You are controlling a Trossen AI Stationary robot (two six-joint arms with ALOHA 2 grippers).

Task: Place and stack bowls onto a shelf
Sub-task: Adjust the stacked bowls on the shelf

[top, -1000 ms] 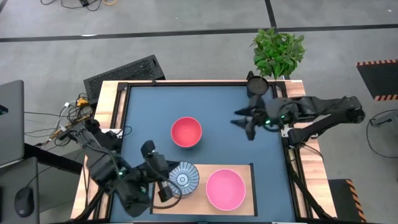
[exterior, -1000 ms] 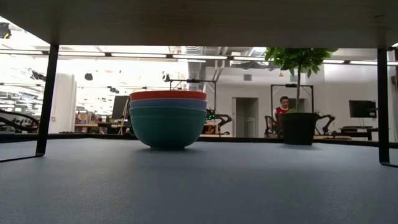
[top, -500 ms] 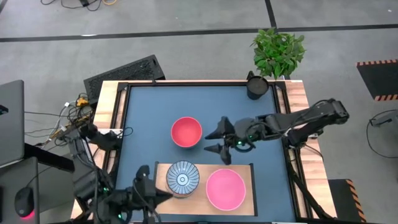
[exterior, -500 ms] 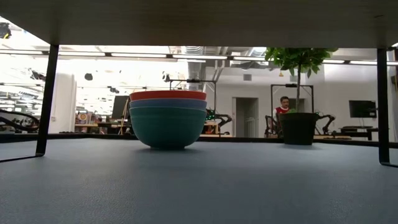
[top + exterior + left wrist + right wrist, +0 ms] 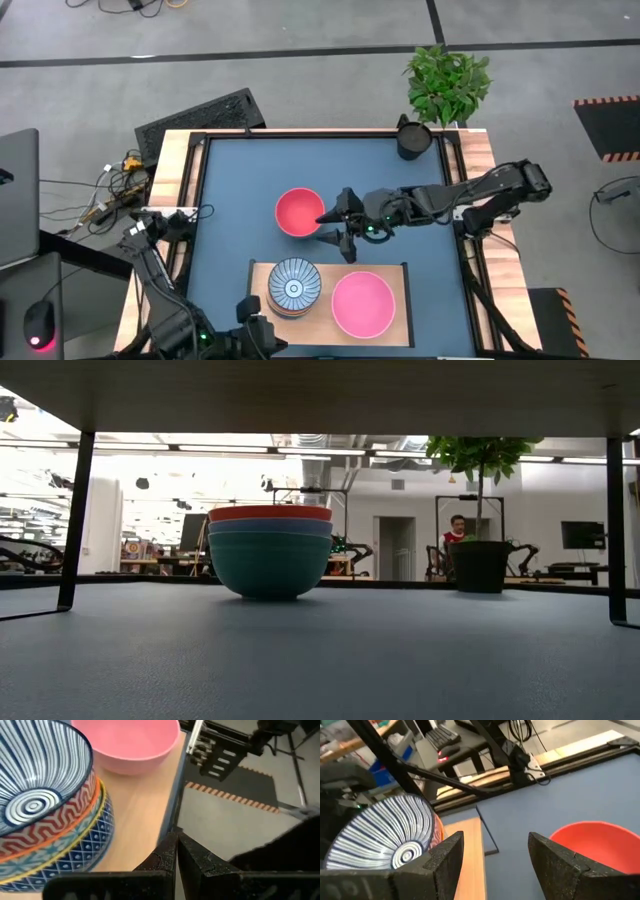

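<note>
**Open right claw closes in on the red bowl stack**

Right gripper (image 5: 336, 226), in the high view, sits just right of centre, jaws spread wide and empty, just beside the red bowl (image 5: 299, 212) on the dark blue tabletop (image 5: 240, 180). Lower centre lies the wooden shelf (image 5: 402, 300), carrying the striped bowl stack (image 5: 293, 286) on its left and the pink bowl (image 5: 362, 303) on its right. Left gripper (image 5: 252, 322) waits at the bottom edge, fingers pressed together, holding nothing.

Low view: left of centre, the red bowl (image 5: 270, 513) tops a blue and a teal one, nested.

Left wrist view: the blue-and-white striped bowl (image 5: 37, 780) rests on two patterned bowls at upper left, the pink bowl (image 5: 130, 742) beyond the stack at top centre.

Right wrist view: the red bowl's rim (image 5: 597, 845) shows at lower right, behind and to the right of the right-hand finger.

Judging by looks, the plain bowls are light, rigid and smooth, so slippery; the rim is the place to pinch. A loose nested stack may separate when lifted. No readable writing or brands appear.
</note>
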